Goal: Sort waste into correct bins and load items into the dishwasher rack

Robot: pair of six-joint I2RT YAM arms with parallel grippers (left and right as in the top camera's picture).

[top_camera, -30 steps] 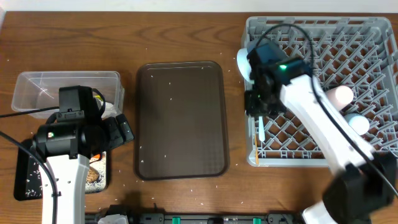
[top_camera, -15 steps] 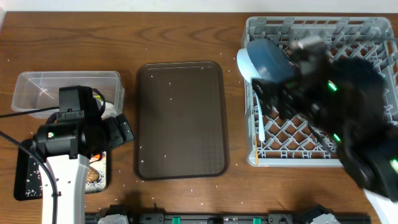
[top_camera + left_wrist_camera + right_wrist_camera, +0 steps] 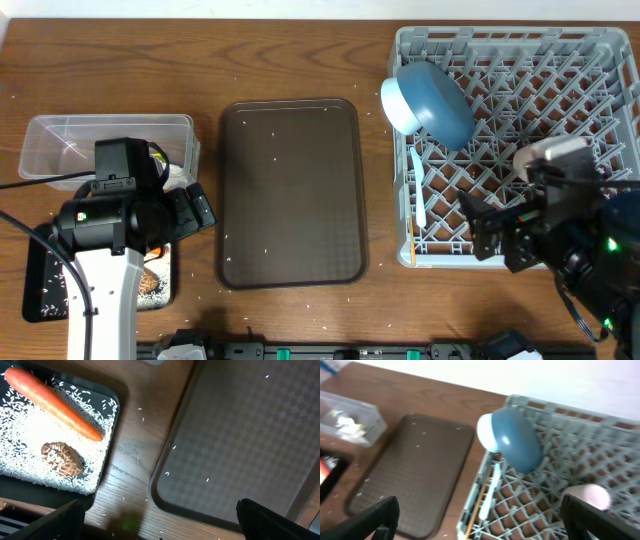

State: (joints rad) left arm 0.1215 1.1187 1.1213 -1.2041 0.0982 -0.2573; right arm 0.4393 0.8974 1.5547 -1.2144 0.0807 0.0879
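Observation:
The grey dishwasher rack [image 3: 600, 45] fills the right side. A blue bowl [image 3: 435, 100] leans on its side in the rack's back left corner, also in the right wrist view [image 3: 515, 440]. A pale knife [image 3: 418, 190] and wooden chopsticks [image 3: 411, 235] lie along the left wall. A pink cup [image 3: 587, 495] sits deeper in. My right gripper [image 3: 487, 232] hangs open over the rack's front, holding nothing. My left gripper [image 3: 160, 527] is open above the table between the black tray [image 3: 107, 467] and the serving tray. The black tray holds a carrot [image 3: 52, 402], a brown lump [image 3: 62, 458] and rice [image 3: 20, 425].
The dark brown serving tray [image 3: 290, 190] lies in the middle with a few rice grains on it. A clear tub [image 3: 60, 140] with white tissue [image 3: 342, 422] stands at the back left. Loose grains dot the wooden table.
My right gripper has opened and drawn back from the rack's back left corner toward the front right. The bowl it covered now leans there uncovered. The left arm has not moved.

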